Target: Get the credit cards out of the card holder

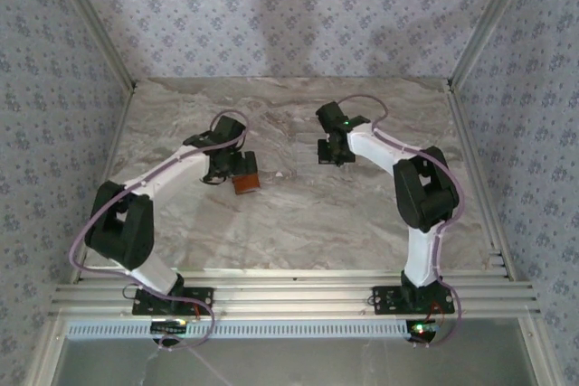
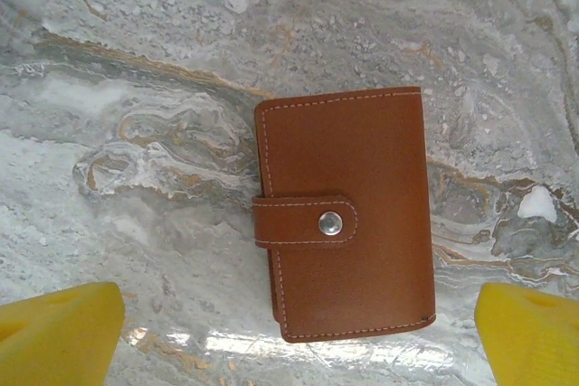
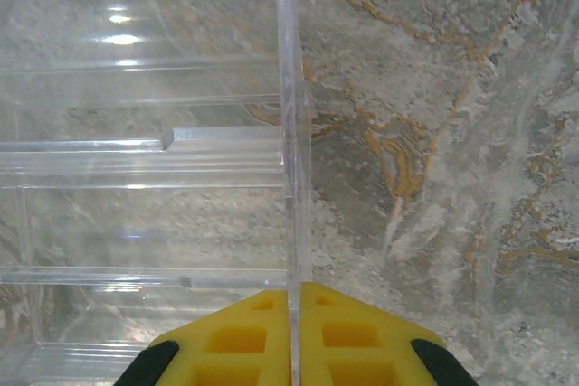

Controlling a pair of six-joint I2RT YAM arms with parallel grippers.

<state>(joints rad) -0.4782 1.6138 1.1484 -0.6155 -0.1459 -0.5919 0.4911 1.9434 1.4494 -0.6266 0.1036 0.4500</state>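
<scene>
A bench [image 1: 298, 223] of grey-white marbled stone with rust-orange veins forms the floor of a booth. The booth is walled in pale lilac wallpaper [image 1: 271, 15] with a small repeating flower print. Silver aluminium posts [image 1: 95, 29] run up the corners, and ribbed aluminium rails [image 1: 289, 294] cross the near edge, where both arm bases are bolted.

The left claw [image 2: 298, 314] hangs released over the bench, its two yellow fingers [image 2: 59, 336] spread wide. The tan-brown leather card holder [image 2: 348, 214] lies flat directly beneath it, in the gap between the fingers and touching neither. Most of it reaches ahead of the fingertips. It is folded shut, with white stitching round the edge and its strap fastened over the front by a silver snap [image 2: 331, 221].

The right claw [image 3: 292, 300], well apart from the left claw, is clenched on the upright side wall of a clear plastic tray [image 3: 291, 88], one yellow finger pressing each face of the thin wall. The tray's clear dividers spread to one side of this claw, and bare marbled bench lies to the other.
</scene>
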